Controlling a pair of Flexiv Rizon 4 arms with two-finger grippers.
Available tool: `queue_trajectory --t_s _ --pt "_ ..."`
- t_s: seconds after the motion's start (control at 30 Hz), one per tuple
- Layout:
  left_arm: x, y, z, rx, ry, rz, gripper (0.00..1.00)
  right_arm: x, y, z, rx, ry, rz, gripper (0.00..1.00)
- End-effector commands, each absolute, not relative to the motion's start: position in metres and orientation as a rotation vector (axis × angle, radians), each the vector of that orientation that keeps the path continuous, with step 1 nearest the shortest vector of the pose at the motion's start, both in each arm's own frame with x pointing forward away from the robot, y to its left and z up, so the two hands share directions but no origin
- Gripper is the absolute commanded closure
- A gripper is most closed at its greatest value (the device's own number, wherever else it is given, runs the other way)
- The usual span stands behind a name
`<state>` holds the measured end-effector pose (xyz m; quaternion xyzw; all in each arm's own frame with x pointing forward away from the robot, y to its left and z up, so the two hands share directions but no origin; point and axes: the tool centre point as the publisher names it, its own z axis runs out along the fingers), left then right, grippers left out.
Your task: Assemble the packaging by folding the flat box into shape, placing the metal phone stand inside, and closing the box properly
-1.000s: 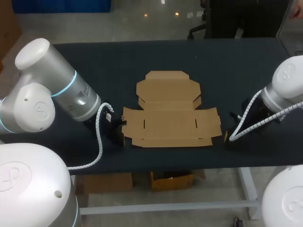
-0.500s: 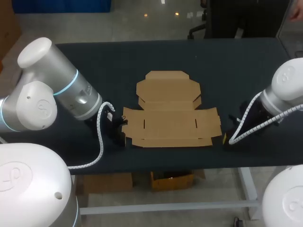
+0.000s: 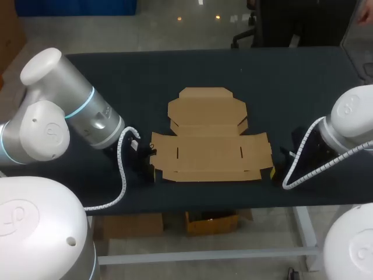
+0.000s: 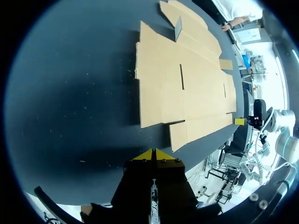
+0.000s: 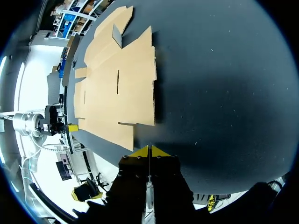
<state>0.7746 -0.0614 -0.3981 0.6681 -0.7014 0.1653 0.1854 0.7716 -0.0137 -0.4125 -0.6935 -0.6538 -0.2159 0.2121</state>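
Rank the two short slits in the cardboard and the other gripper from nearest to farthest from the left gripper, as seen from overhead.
Measured from the left gripper in the head view:
1. The left slit, on the side of the flat box nearest that gripper.
2. The right slit, across the box's middle panel.
3. The right gripper, just past the box's right edge.

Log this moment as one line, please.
box: flat on table, unfolded | left gripper: closed, empty, off box's left edge | right gripper: closed, empty, off box's right edge
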Motion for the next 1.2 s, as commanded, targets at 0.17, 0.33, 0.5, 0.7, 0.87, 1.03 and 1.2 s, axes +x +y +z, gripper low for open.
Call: queue_trajectory --t_s 0.17,0.33,0.5,0.7,0.87,1.03,1.2 --pt "0.779 -0.061 -0.402 1.871 -1.971 0.461 1.00 0.775 -0.012 -0.415 -1.909 -1.826 -0.616 1.00" --pt "0.778 -0.063 -0.406 1.840 -1.947 0.472 1.00 0.777 -0.011 -0.417 -1.906 -1.837 -0.629 1.00" --pt "0.777 -0.068 -0.409 1.820 -1.946 0.472 1.00 0.779 -0.007 -0.416 -1.900 -1.849 -0.639 1.00" --pt "0.778 -0.070 -0.412 1.809 -1.932 0.481 1.00 0.780 -0.006 -0.419 -1.895 -1.850 -0.644 1.00" --pt "0.777 -0.074 -0.414 1.803 -1.942 0.481 1.00 0.780 -0.004 -0.420 -1.889 -1.853 -0.646 1.00" --pt "0.777 -0.076 -0.414 1.805 -1.954 0.471 1.00 0.780 -0.003 -0.420 -1.888 -1.853 -0.645 1.00" --pt "0.778 -0.077 -0.415 1.798 -1.951 0.473 1.00 0.778 0.000 -0.422 -1.887 -1.853 -0.646 1.00"
